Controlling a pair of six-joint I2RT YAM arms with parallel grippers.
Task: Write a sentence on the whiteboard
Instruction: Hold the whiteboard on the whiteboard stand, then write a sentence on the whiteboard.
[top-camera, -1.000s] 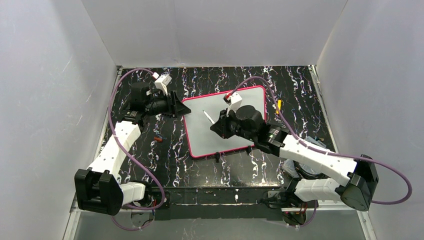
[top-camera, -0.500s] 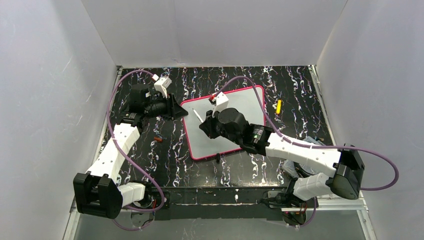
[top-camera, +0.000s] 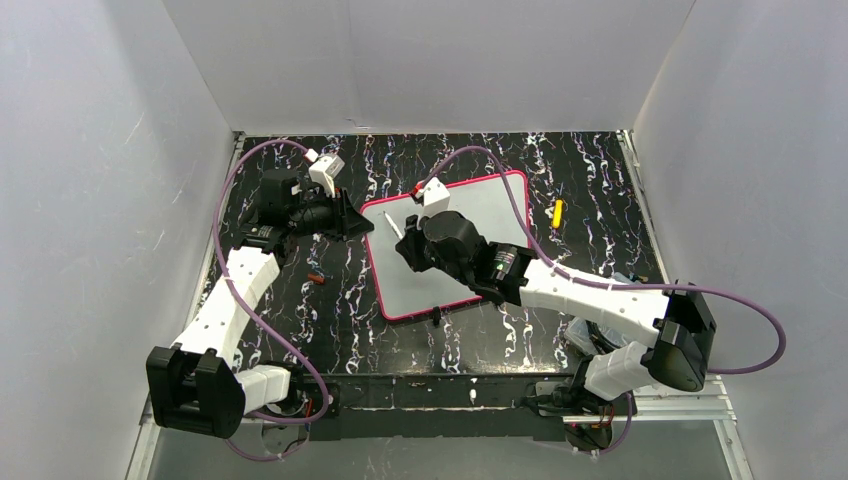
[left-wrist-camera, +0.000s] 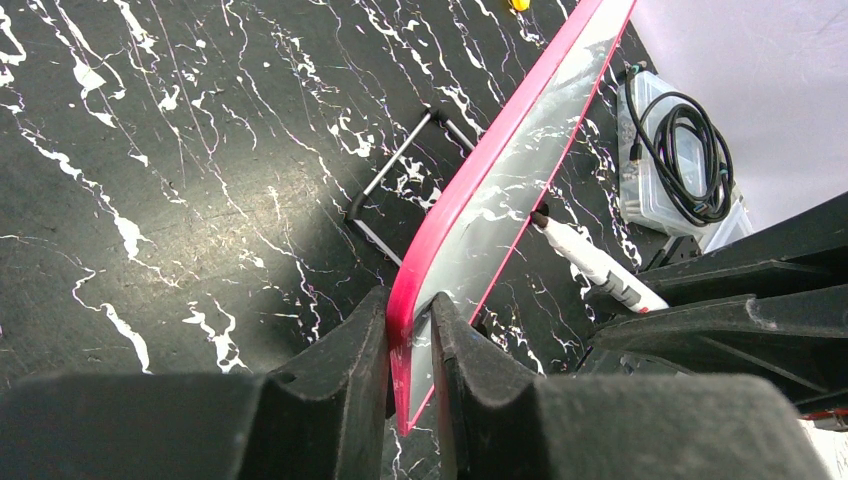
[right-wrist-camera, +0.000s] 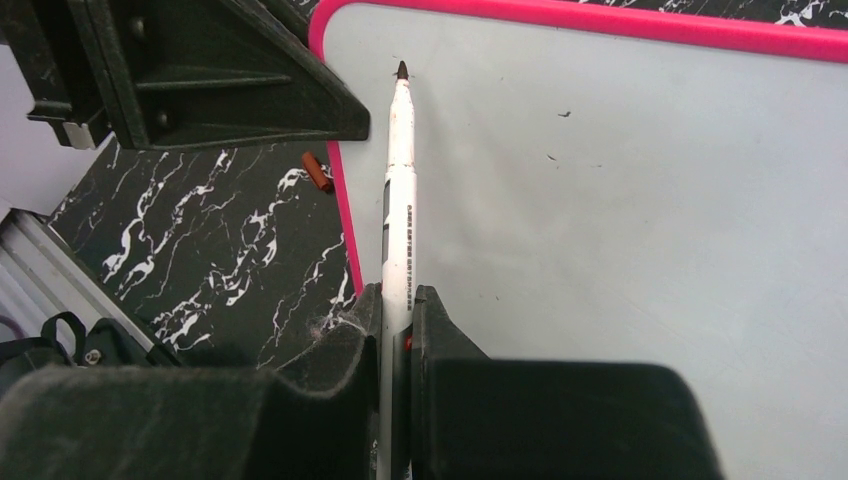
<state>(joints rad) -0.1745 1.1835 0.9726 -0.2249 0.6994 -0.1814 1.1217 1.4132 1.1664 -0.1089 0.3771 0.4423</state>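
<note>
The whiteboard (top-camera: 480, 215), white with a pink frame, lies tilted on the black marbled table. My left gripper (top-camera: 358, 225) is shut on the board's far left corner, with the pink edge (left-wrist-camera: 500, 150) between its fingers (left-wrist-camera: 408, 305). My right gripper (top-camera: 408, 250) is shut on a white marker (right-wrist-camera: 400, 200) and holds it over the board's left part. The dark tip (right-wrist-camera: 402, 70) points at the far left corner, next to the left gripper (right-wrist-camera: 230, 90). I cannot tell if the tip touches. No sentence is in view on the board (right-wrist-camera: 620, 200), only tiny specks.
A red-brown cap (top-camera: 316, 278) lies left of the board. A yellow object (top-camera: 557, 213) lies to its right. A clear box with a black cable (left-wrist-camera: 670, 150) sits near the right arm's base. A black clip foot (top-camera: 437, 316) is at the board's near edge. White walls enclose the table.
My right gripper has carried the marker left and farther back across the board, toward its far left corner. The left gripper and the board have stayed put.
</note>
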